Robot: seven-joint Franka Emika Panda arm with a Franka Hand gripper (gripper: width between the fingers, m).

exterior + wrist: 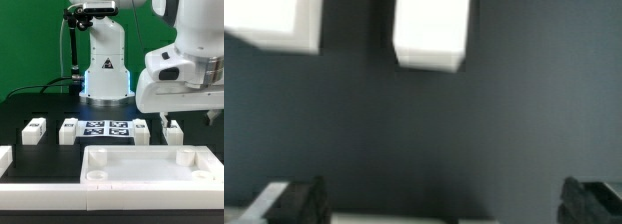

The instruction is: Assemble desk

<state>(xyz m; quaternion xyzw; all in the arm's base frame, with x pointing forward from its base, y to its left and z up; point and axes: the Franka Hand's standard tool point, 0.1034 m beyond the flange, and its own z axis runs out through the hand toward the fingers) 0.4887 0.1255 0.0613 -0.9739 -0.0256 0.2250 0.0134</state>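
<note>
Pincer [441, 198] wide open, empty, white desk leg [430, 35] beyond its fingertips [292, 200], untouched, second leg [274, 25] alongside

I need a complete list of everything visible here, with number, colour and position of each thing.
table: 1, black, underneath.
tabletop panel: 1, white, front of the table.
marker board: 1, white with black tags, behind the panel, centre.
legs: 4, white, two each side of the marker board.
border rails: count unclear, white, table edge, exterior view's left.
arm: 1, white, over the exterior view's right.
pincer: 1, dark, open, empty, above the table.
</note>
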